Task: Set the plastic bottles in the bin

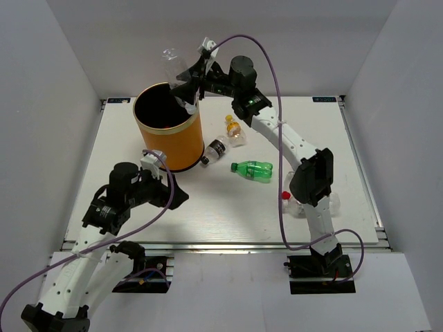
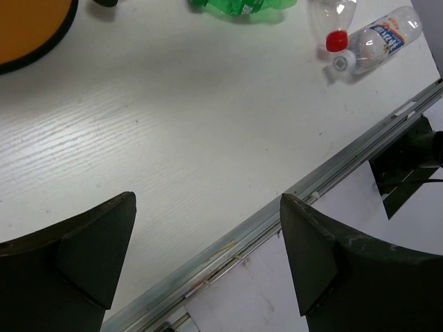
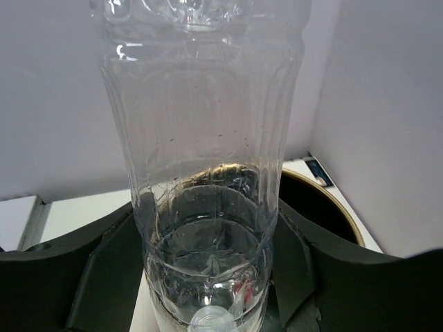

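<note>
Notably, the right pincer (image 1: 187, 86) was clamped on a clear ribbed plastic bottle (image 3: 208, 138) above the rim of the tall orange cylindrical bin (image 1: 173, 142); the left pincer (image 2: 208, 207) stood wide, empty, over the white bench (image 2: 173, 124).

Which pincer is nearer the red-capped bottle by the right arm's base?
Left. The left pincer hangs low, left of the red-capped bottle; the right pincer is up over the bin, farther back, gripping a clear bottle.
</note>
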